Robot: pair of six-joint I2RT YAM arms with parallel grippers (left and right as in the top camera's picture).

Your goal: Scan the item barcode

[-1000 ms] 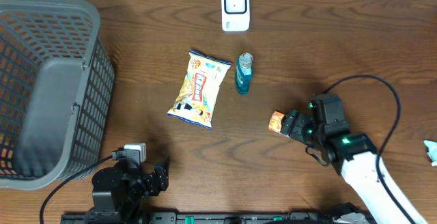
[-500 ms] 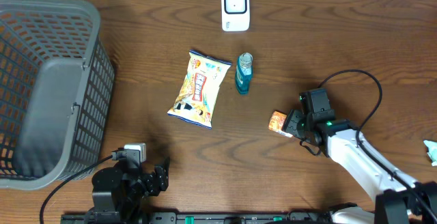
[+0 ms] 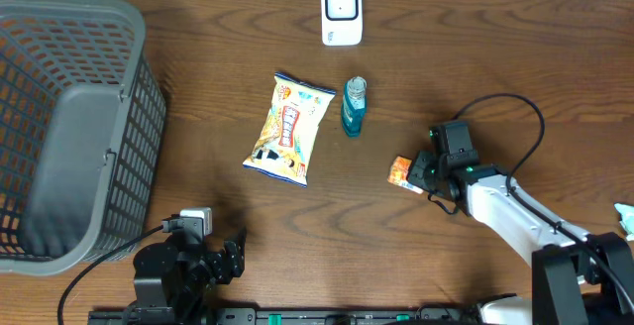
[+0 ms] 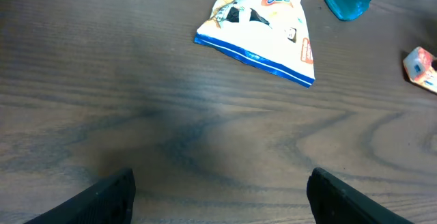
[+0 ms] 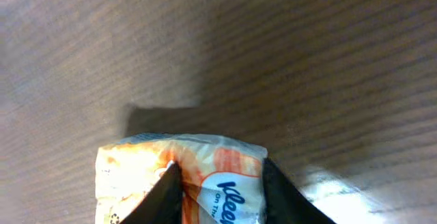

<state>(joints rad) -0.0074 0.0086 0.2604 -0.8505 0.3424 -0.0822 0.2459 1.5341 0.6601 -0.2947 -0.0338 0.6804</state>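
Tissue pack is your item here. It's down on the table right of centre, well apart from the scanner at the far edge.

Running big to small, the grey basket takes up the left side. The snack bag lies mid-table with the blue bottle just beside it. Your right gripper is still closing its fingers on the pack, but only at the near end, so most of the pack sticks out past the tips. Your left gripper is parked low with its fingers spread wide and nothing between them.

What I'd worry about is that it's a soft, crinkly wrapper about to be held by one end. It could droop or swivel when you lift, or just slide out. I also can't tell where the barcode is, so you might show the scanner the wrong face. Watch the bottle on the way over too, because a low swing would knock it.
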